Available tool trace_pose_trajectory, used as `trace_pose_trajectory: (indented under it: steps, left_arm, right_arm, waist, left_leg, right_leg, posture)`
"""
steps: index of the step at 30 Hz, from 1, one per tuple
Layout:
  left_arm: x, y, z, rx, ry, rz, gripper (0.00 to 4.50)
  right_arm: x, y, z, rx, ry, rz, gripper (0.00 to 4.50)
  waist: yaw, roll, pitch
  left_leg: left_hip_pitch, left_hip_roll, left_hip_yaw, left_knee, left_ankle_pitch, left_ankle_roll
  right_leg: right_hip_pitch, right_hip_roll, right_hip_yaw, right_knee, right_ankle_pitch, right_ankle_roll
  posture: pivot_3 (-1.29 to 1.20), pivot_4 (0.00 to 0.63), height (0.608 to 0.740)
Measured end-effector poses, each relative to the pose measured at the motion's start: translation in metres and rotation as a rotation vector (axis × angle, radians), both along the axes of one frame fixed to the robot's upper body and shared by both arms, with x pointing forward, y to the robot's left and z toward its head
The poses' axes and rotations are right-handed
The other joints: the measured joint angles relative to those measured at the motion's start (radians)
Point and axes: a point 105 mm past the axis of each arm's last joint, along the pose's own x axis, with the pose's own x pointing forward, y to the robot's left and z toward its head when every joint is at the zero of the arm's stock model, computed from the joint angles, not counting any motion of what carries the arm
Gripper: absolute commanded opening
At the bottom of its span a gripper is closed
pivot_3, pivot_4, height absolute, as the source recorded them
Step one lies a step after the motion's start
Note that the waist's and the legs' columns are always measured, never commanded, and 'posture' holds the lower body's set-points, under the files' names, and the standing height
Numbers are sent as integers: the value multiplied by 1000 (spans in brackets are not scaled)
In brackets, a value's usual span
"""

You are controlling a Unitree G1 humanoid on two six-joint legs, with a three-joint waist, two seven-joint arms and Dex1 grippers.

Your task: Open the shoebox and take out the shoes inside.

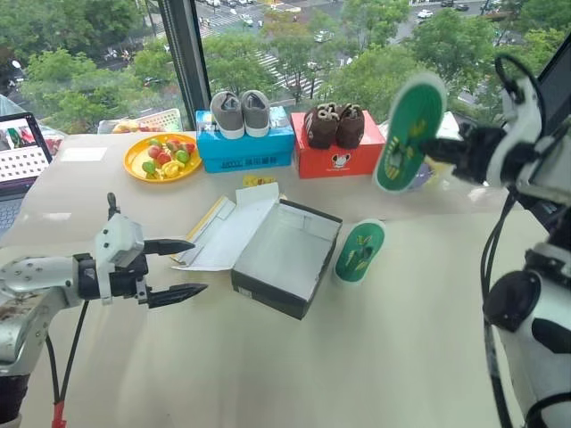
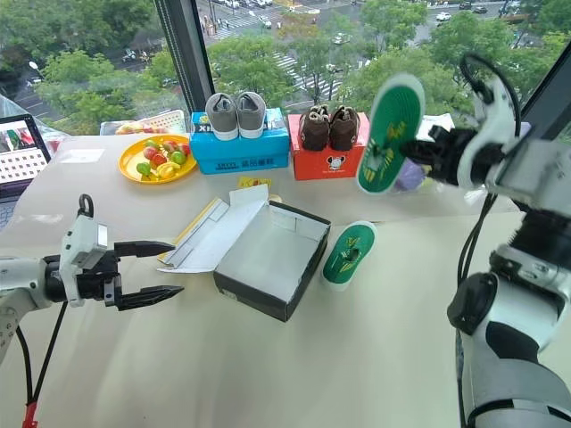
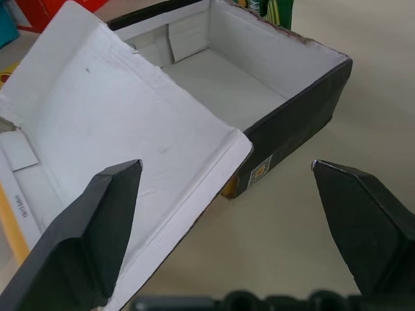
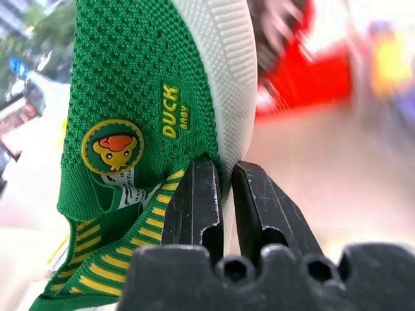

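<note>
The shoebox [image 1: 285, 254] lies open in the middle of the table, black-sided and empty inside. Its lid [image 1: 227, 232] is folded back flat toward my left. One green shoe [image 1: 359, 252] with a white sole lies on the table just right of the box. The other green shoe [image 1: 410, 132] is up in the air at the right, in front of the red box. My right gripper [image 4: 224, 172] is shut on its edge; the duck emblem [image 4: 112, 146] shows. My left gripper [image 1: 178, 267] hovers open left of the box, near the lid's corner [image 3: 233, 139], holding nothing.
Along the back stand a blue box [image 1: 245, 150] topped with grey shoes and a red box [image 1: 337, 156] topped with brown shoes. A yellow plate [image 1: 134, 165] of fruit sits at back left, with a laptop [image 1: 18, 156] at the far left edge.
</note>
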Motion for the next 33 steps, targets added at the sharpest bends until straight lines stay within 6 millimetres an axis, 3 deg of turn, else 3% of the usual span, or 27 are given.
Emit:
trace_pose_trajectory:
  steps: [4,7,11,14,17,21,25,27,33]
  left_arm:
    - [1,-3,0,0,3,-21,4500]
    - [0,-3,-1,-1,9,-27,4500]
    - [1,-4,-1,-3,10,-29,4500]
    - [1,-4,-1,-4,10,-30,4500]
    - [1,-4,-1,-5,9,-31,4500]
    - [1,-6,-4,-9,10,-39,4500]
    - [1,-7,-6,-8,9,-46,4500]
    - [1,-7,-6,-6,8,-51,4500]
    - [2,-5,-9,-8,19,-53,4500]
  right_arm:
    - [-17,4,-72,95,168,-36,3]
    - [-36,5,-89,112,199,-51,3]
    - [-56,2,-99,160,237,-145,3]
    - [-57,2,-99,209,279,-197,3]
    - [-46,-5,-68,242,203,-241,3]
    - [-38,-12,-26,271,87,-251,3]
    - [-37,-9,-20,286,62,-218,3]
    - [-42,-9,-25,268,56,-211,3]
    - [-80,3,-86,235,150,-242,3]
  waist:
    - [-3,1,1]
    - [-3,4,2]
    - [-6,4,2]
    - [-14,4,2]
    - [-22,4,2]
    - [-15,3,2]
    - [-9,3,2]
    - [-5,3,1]
    - [5,3,0]
  left_leg:
    - [0,-1,1,0,3,1]
    - [1,-2,2,0,3,2]
    - [4,-3,2,0,1,6]
    - [6,-3,5,1,0,9]
    - [11,-2,9,0,0,10]
    - [11,0,10,0,0,10]
    - [9,0,13,0,-1,13]
    - [7,0,13,0,-2,14]
    - [2,-2,13,1,-5,18]
  right_leg:
    - [0,-2,2,2,1,1]
    - [0,-2,3,2,1,2]
    - [2,-2,5,0,1,3]
    - [2,-1,11,0,0,4]
    - [2,1,18,1,-2,12]
    - [2,3,21,0,-1,11]
    - [1,2,24,-1,2,5]
    - [1,2,25,-3,2,6]
    - [-1,1,25,-2,2,12]
  posture:
    - [0,150,731]
    - [0,150,731]
    - [0,150,731]
    - [0,150,731]
    - [0,150,731]
    - [0,150,731]
    - [0,150,731]
    - [0,150,731]
    - [0,150,731]
